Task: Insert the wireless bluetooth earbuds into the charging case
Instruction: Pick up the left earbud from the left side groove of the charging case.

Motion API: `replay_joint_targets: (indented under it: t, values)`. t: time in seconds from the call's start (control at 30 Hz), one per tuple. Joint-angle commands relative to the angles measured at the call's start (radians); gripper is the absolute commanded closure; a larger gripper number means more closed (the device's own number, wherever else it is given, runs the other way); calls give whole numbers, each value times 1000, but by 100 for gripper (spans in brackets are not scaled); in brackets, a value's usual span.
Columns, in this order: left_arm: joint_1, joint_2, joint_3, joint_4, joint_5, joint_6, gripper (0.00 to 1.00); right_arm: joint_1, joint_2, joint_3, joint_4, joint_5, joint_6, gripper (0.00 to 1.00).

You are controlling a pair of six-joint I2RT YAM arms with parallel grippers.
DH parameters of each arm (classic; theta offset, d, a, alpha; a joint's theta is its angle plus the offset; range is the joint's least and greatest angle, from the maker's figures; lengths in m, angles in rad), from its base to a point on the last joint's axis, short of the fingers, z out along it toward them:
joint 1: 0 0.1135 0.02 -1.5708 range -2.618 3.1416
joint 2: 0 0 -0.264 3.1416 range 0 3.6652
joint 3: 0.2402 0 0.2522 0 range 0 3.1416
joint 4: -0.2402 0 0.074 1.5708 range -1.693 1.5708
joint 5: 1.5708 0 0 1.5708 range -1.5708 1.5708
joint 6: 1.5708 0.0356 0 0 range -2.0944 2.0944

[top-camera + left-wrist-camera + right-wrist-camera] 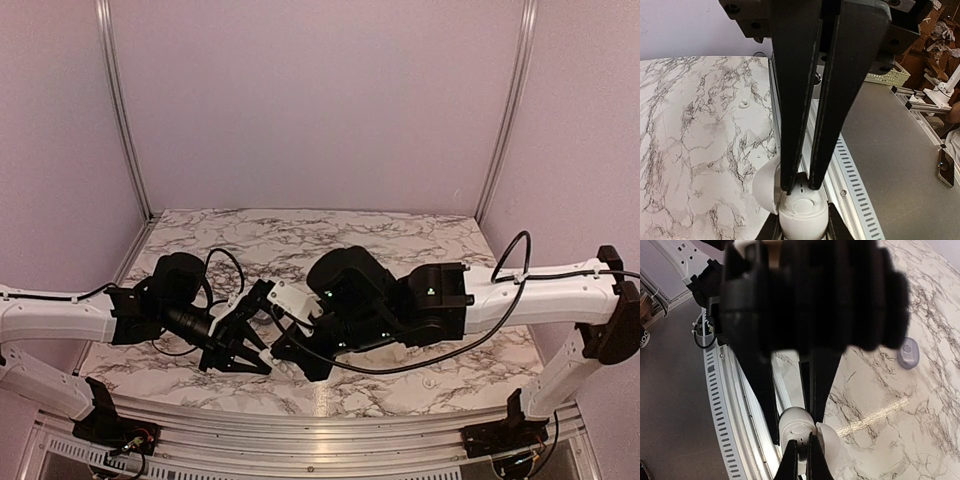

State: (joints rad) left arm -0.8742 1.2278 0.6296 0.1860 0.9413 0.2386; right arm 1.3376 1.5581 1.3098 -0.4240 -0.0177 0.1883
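Observation:
The white charging case (802,215) is held in the air with its lid (765,187) swung open, over the table's near edge by the rail. My left gripper (796,430) is shut on the charging case (792,422), one finger on each side of its body. From the other side my right gripper (801,187) comes down onto the case's open face, shut to a thin slit. A small dark shape sits between its tips; I cannot tell what it is. The earbuds are hidden. In the top view the left gripper (243,360) and the right gripper (292,362) meet and hide the case.
The slotted aluminium rail (850,190) runs along the table's near edge, with the floor beyond it. A small lavender oval thing (909,352) lies on the marble top (900,420) farther in. Walls close the table's back and sides.

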Motion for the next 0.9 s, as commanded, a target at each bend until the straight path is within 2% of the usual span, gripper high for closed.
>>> replay_joint_targets:
  t: [0.0, 0.43, 0.77, 0.8, 0.87]
  values:
    - [-39, -54, 34, 164, 97, 24, 100, -4, 124, 39, 104, -31, -5, 100]
    - [-38, -74, 29, 164, 74, 22, 100, 14, -3, -175, 257, -15, 82, 100]
    - [-39, -78, 27, 167, 75, 21, 100, 26, -38, -228, 288, -25, 109, 100]
    - [-39, -77, 28, 167, 75, 21, 100, 31, -38, -229, 287, -26, 109, 100]
    - [-38, -78, 26, 167, 76, 21, 100, 43, -36, -230, 287, -26, 108, 92]
